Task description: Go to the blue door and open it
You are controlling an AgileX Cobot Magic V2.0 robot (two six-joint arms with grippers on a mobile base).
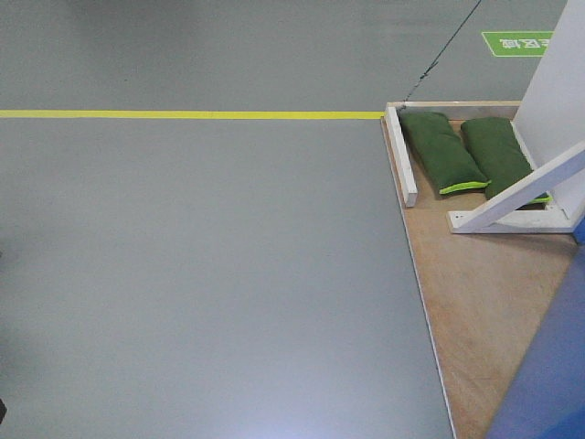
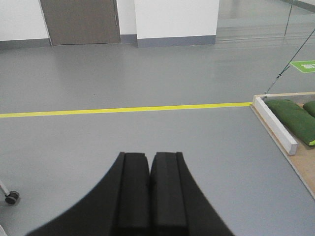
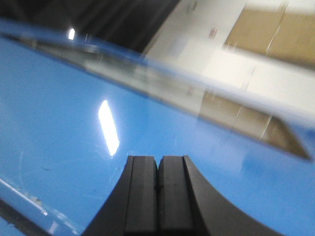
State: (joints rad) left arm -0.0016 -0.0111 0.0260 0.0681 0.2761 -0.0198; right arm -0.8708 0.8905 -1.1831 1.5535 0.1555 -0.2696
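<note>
The blue door [image 3: 64, 128] fills most of the right wrist view as a glossy bright-blue panel with a light glare; its handle and lock are out of view. A blue edge of the blue door [image 1: 548, 375] also shows at the front view's lower right. My right gripper [image 3: 157, 160] is shut with nothing in it, close in front of the panel. My left gripper [image 2: 149, 156] is shut and empty, pointing out over the grey floor [image 2: 147, 142], away from the door.
A plywood base [image 1: 484, 293] with white frame braces [image 1: 521, 197] and two green sandbags [image 1: 443, 151] lies at the right. A yellow floor line [image 1: 183, 114] crosses the grey floor. A caster wheel [image 2: 11, 197] sits at the lower left of the left wrist view.
</note>
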